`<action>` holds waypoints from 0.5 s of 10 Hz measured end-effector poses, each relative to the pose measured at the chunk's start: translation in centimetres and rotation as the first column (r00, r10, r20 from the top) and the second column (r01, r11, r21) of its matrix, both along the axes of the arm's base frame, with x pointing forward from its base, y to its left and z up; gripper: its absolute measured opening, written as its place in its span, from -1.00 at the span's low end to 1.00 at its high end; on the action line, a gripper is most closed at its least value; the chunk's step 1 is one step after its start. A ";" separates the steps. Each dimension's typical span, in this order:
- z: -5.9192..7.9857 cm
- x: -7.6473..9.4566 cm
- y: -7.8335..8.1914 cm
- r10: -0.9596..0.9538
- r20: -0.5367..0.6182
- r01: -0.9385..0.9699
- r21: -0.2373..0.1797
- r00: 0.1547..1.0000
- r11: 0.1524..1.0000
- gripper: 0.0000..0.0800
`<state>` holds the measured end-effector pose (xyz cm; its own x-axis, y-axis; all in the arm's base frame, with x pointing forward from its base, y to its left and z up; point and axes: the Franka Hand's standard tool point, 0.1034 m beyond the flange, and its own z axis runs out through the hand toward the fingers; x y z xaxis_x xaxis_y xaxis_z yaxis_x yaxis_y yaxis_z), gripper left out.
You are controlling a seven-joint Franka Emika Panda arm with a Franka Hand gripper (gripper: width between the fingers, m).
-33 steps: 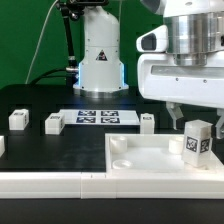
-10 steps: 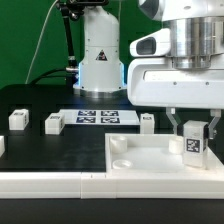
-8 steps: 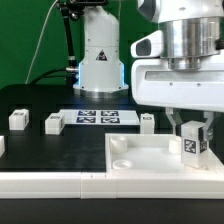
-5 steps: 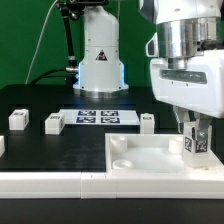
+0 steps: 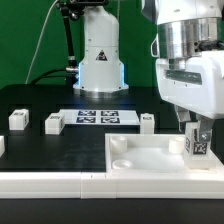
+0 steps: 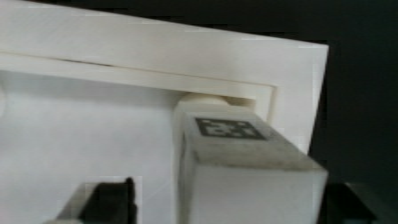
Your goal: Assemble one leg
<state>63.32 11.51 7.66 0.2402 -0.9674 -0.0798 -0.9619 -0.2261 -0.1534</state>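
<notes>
The tool point(image 5: 197, 133) is pinching the leg point(image 5: 197, 146), held upright at a corner of the white panel point(image 5: 140, 160). Its wrist has twisted round since a second ago and the leg sits slightly lower. I'd say it's screwing the leg home.

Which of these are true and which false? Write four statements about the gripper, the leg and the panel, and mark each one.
1. The gripper is shut on a leg. True.
2. That leg hangs over the marker board. False: it is at the panel's corner, at the exterior view's right.
3. On the table stand other legs, loose. True.
4. The wrist view hides the held leg's tag. False: the tag shows plainly.
</notes>
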 end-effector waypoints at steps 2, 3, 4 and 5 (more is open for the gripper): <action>-0.1 0.2 -0.1 0.284 0.003 -0.284 -0.032 0.959 0.958 0.59; -0.2 0.5 0.0 0.423 0.008 -0.422 -0.049 0.906 0.905 0.62; -0.3 0.5 0.1 0.519 0.005 -0.518 -0.057 0.855 0.853 0.62; -0.5 0.4 0.1 0.654 -0.004 -0.653 -0.072 0.756 0.754 0.62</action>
